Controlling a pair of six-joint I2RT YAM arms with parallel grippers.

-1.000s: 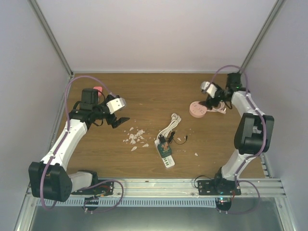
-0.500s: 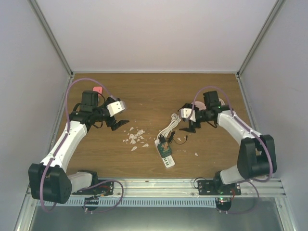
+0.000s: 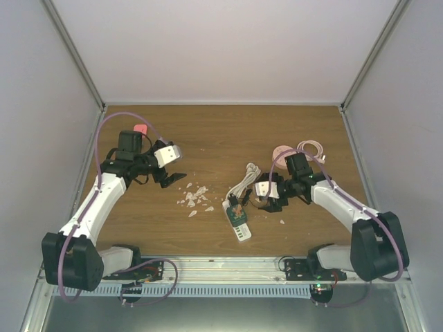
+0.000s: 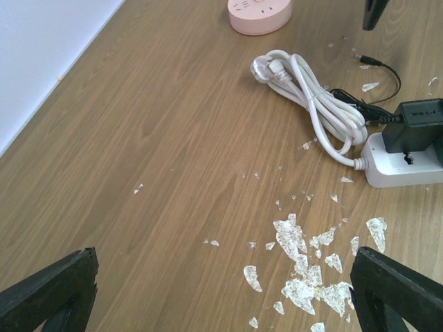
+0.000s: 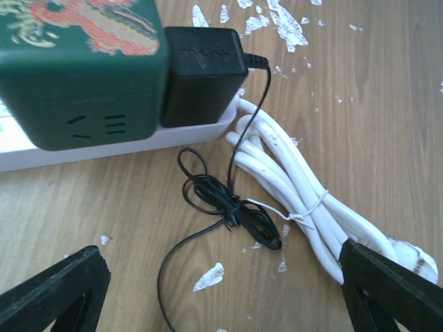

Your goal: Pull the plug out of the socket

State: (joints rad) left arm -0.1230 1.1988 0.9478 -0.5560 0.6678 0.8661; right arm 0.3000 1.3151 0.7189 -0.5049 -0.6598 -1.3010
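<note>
power strip (image 3: 240, 230): 1 | black plug (image 5: 204, 72): 1 | green adapter (image 5: 83, 76): 1 | white cable bundle (image 4: 315, 104): 1 | pink socket (image 4: 259, 8): 1

Robotics lab test cell, not a home or shop: you are working inside plain white walls (image 3: 208, 48) that box in a wood-grain table (image 3: 228, 128); metal frame posts (image 3: 73, 59) run up the corners; your left arm (image 3: 97, 200) and right arm (image 3: 342, 204) are bolted to an aluminium rail (image 3: 228, 266) at the near edge; purple cables (image 3: 99, 138) loop over both.
</note>
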